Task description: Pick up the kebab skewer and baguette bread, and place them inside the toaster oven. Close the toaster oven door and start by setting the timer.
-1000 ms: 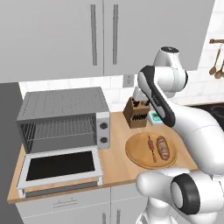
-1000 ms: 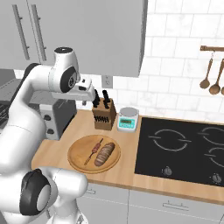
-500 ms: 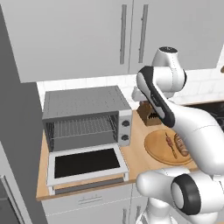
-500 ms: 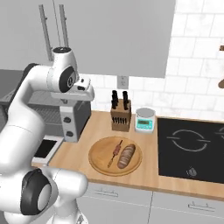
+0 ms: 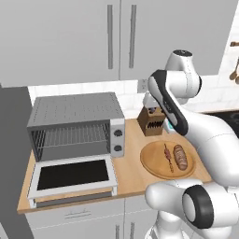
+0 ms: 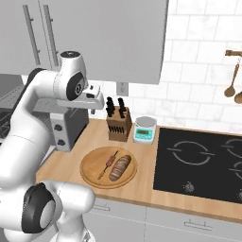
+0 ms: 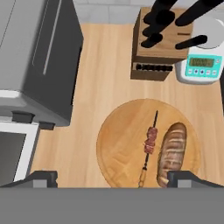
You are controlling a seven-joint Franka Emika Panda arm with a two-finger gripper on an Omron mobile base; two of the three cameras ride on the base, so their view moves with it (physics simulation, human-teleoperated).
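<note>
The kebab skewer [image 7: 149, 148] lies on a round wooden board [image 7: 120, 148], below and just ahead of the claw [image 7: 112, 179], with the baguette bread [image 7: 171, 153] just beside it on the same board, near the right fingertip in the hand view. Neither has been lifted, so the first pick-up is the step in hand. The claw hangs well above the board with its jaws spread about as wide as they go and nothing between them. The next move, I judge, calls for a straight descent over the skewer, the fingers set across the thin stick near the meat chunks and clear of the loaf. The toaster oven [image 5: 77, 125] stands off to the claw's left, its toaster oven door [image 5: 72, 175] already dropped open and the wire rack bare, so the way in is ready. Beyond the board sit a knife block [image 7: 159, 48] and a small kitchen scale [image 7: 202, 63]; the scale's display is too small to read, and no brand or other writing is legible anywhere.
</note>
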